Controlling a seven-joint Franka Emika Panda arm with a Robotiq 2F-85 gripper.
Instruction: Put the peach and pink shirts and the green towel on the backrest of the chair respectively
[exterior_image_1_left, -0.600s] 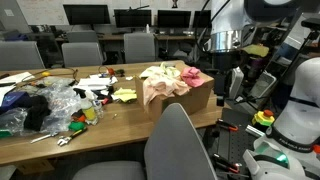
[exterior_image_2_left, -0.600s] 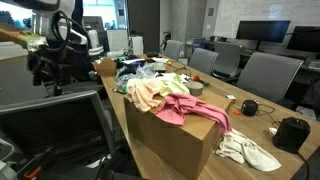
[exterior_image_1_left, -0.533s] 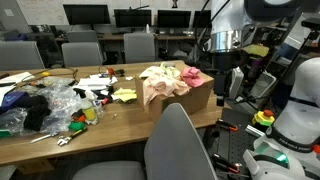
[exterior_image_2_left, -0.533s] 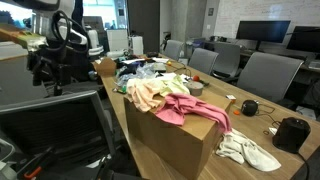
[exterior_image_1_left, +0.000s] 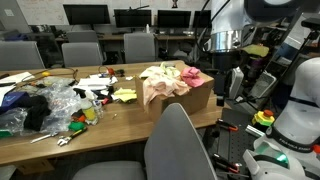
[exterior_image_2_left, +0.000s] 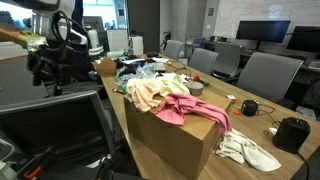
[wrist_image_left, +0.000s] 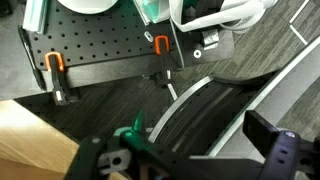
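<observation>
Wrist view: the gripper (wrist_image_left: 190, 160) sits at the bottom edge with its 2 fingers (wrist_image_left: 283, 150) spread wide apart and nothing between them. A tan corner shows at lower left, box or table I cannot tell. Beyond it are grey floor and a black perforated plate (wrist_image_left: 100, 55) with 2 orange clamps (wrist_image_left: 160, 45).
Backrest: in an exterior view the backrest (exterior_image_1_left: 180, 140) is nearest the camera, in front of the box (exterior_image_1_left: 190, 100), and is bare grey fabric.
Gripper: it hangs beside the box, off the table (exterior_image_1_left: 110, 125) edge and apart from both shirts, in both exterior views (exterior_image_1_left: 222, 88) (exterior_image_2_left: 48, 68).
Box: brown cardboard, standing on the table at its end; also seen here (exterior_image_2_left: 180, 145).
Peach shirt: heaped on top of the box and spilling over its rim (exterior_image_1_left: 160, 82) (exterior_image_2_left: 150, 95).
Pink shirt: on top of the box, touching the peach shirt and draped down one box edge (exterior_image_1_left: 196, 77) (exterior_image_2_left: 198, 110).
Towel (exterior_image_2_left: 248, 150): crumpled on the table just beside the box, on the side away from the gripper.
Yellow item: flat on the table near the box (exterior_image_1_left: 125, 96).
Bags: a clear plastic heap on the table, well apart from the box (exterior_image_1_left: 60, 100).
Chairs: 3 grey ones beyond the box, across the table (exterior_image_1_left: 82, 52).
Monitors: a row farthest back, behind the box (exterior_image_1_left: 86, 14).
</observation>
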